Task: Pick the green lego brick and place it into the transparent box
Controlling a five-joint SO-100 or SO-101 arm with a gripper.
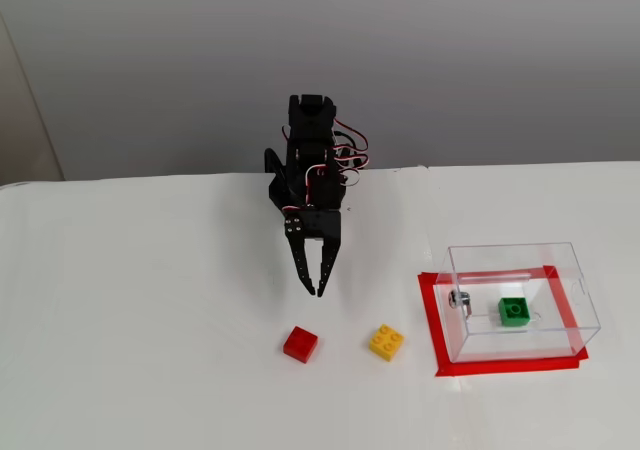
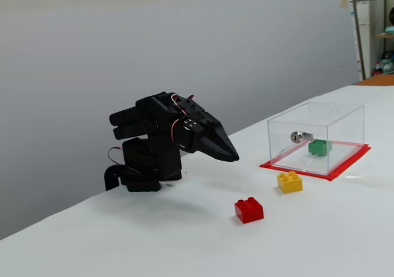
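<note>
- Gripper (image 1: 320,291) hangs empty above the table, its fingers pressed together, we see in both fixed views.
- We find the green lego brick (image 1: 514,311) inside the transparent box (image 1: 520,261).
- Red brick (image 1: 300,344) and yellow brick (image 1: 387,342) lie near the gripper.

Your worktop (image 1: 150,310) looks matt white and smooth. The transparent box (image 1: 520,288) is clear, glossy plastic with a small shiny metal fitting (image 1: 458,298). The green lego brick (image 1: 514,311), red brick (image 1: 300,344) and yellow brick (image 1: 387,342) show smooth plastic. The gripper (image 1: 319,290) is matt black plastic.
</note>
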